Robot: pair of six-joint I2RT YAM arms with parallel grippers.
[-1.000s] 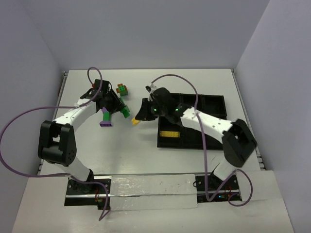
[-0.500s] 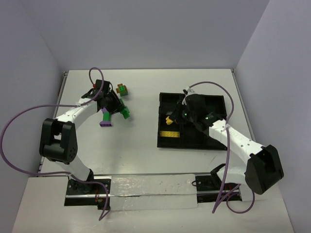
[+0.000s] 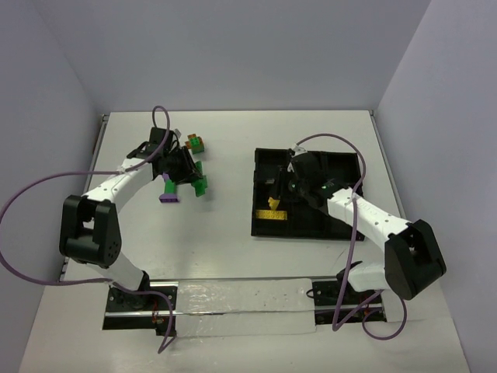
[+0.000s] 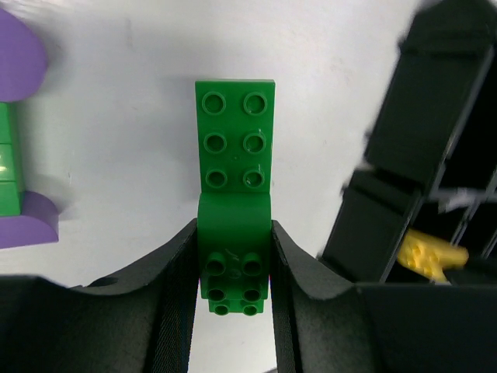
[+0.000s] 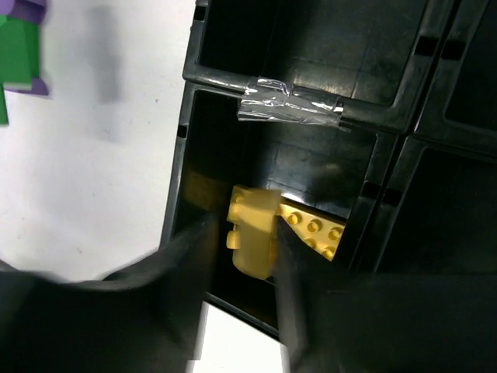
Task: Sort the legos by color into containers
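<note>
- The right gripper hung over the bare desk, left of the tray, a second ago. It now sits low over the near-left compartment.
- Its jaws appear to be letting go of a yellow brick, though the wrist view is blurred at the fingers. The brick hangs just above a flat yellow plate already lying in that compartment.
- Judged from this, the yellow brick has reached its colour's compartment and the release is under way.
- The left gripper has barely shifted over the same second. Its jaws clamp the near end of a long green brick, whose studded end projects forward over the desk, well apart from the tray.
- The green brick has therefore not yet begun its trip to a compartment.
- Count, yellow: two pieces, one being released and one in the tray.
- Count, green: one held brick, plus a green part in each of two clusters.
- Count, clusters: two on the desk. A purple-and-green cluster lies just beside the left gripper, and an orange-and-green cluster lies farther back.
- Count, tray: one. The number of its compartments cannot be told with certainty, and the others in view hold no bricks.
</note>
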